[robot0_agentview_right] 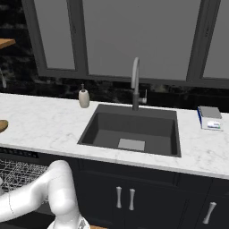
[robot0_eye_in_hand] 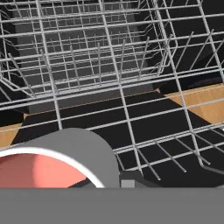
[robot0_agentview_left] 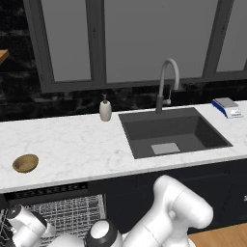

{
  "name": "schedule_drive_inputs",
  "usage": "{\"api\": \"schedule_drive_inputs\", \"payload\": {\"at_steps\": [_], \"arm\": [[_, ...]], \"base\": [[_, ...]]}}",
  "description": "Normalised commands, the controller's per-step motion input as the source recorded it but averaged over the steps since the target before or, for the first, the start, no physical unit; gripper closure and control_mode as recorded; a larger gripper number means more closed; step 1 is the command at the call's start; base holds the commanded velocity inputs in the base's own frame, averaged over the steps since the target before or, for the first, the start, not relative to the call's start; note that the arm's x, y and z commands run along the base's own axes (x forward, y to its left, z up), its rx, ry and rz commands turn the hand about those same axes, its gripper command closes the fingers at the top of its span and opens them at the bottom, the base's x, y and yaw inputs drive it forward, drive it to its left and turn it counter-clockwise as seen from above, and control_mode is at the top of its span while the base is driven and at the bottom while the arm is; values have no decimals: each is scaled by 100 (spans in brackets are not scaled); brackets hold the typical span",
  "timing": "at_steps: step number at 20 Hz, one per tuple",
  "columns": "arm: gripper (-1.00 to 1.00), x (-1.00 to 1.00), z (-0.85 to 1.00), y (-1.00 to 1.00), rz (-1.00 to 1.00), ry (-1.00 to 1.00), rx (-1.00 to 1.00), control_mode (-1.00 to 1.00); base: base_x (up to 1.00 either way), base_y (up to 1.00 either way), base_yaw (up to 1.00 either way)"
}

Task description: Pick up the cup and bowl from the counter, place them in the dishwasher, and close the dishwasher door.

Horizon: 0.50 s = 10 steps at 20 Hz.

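The white cup (robot0_eye_in_hand: 65, 151) with its red inside fills the lower left of the hand view, right over the dishwasher's white wire rack (robot0_eye_in_hand: 122, 87). My gripper (robot0_eye_in_hand: 114, 182) is at the cup's rim, with one dark fingertip (robot0_eye_in_hand: 127, 179) showing against the cup's outer wall, and it looks shut on the cup. In the left base view my hand (robot0_agentview_left: 21, 223) reaches down into the rack (robot0_agentview_left: 72, 212) under the black control strip (robot0_agentview_left: 48, 192). The tan bowl (robot0_agentview_left: 25, 163) sits on the marble counter (robot0_agentview_left: 72, 140) at the left, above the dishwasher. The dishwasher door is open below the rack.
A dark sink (robot0_agentview_left: 171, 132) with a grey faucet (robot0_agentview_left: 166, 82) is set in the counter to the right. A beige soap dispenser (robot0_agentview_left: 105, 109) stands to the left of it. A blue and white flat item (robot0_agentview_left: 226, 107) lies at the far right. Dark cabinet fronts (robot0_agentview_right: 134, 192) run below.
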Motion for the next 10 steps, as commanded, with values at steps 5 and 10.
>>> {"api": "schedule_drive_inputs", "payload": {"at_steps": [5,10], "arm": [[100,-7,-26,0,0,2,0,-100],[-100,-3,0,1,0,0,0,-100]], "base": [[0,0,0],[0,0,0]]}}
